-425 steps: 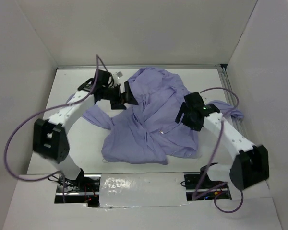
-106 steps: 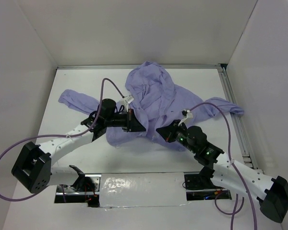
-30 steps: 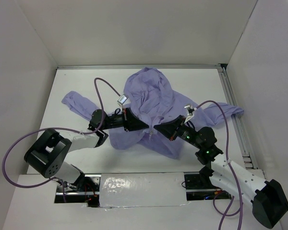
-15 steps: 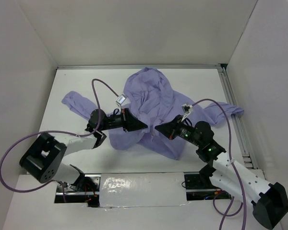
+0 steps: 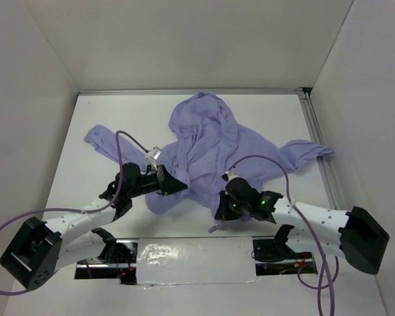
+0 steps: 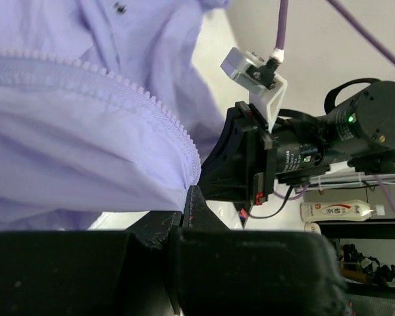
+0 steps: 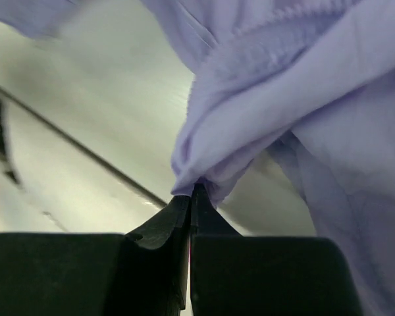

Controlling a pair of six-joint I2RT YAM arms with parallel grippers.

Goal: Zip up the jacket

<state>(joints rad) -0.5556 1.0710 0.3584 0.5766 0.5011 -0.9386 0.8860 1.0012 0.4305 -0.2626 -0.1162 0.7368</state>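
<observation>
Your left pincer (image 6: 187, 197): jaws pinched together on jacket (image 5: 204, 141) edge, right at the end of zipper teeth (image 6: 161, 112) row. Your right pincer (image 7: 191, 192): jaws pressed together on bunched fold of lavender fabric. You see left pincer raised and right pincer low by near edge of worktop (image 5: 105, 112), near each other, each gripping jacket's near hem. Jacket lies crumpled across worktop centre, collar end toward far side. Left sleeve (image 5: 102, 140) spreads out left, right sleeve (image 5: 308, 151) out right.
</observation>
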